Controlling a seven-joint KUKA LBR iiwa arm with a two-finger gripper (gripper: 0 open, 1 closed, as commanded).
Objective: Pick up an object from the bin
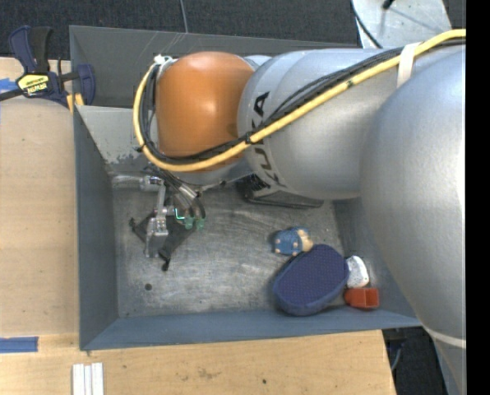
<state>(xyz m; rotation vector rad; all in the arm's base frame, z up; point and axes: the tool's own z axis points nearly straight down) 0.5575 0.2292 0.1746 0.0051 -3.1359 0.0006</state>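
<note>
Low at the bin's (pixel 93 245) left, my hand (pixel 161 230), apart or together I cannot tell, needs one thing squarely beneath it; the blue oval pad (pixel 309 280) lies lower right.

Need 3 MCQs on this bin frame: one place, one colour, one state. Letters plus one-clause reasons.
1. Where does the dark blue oval pad lie?
A) lower right of the bin
B) upper left corner
C) on the cardboard outside

2. What colour is the small block at the pad's right?
A) green
B) red
C) yellow

3. The little blue toy is:
A) lying free on the floor
B) lifted clear of the floor
C) stacked on the pad

Key: 1 A, it lies against the near wall on the right. 2 B, its body is plainly red. 3 A, it lies apart from the gripper, which is over the left floor.
</note>
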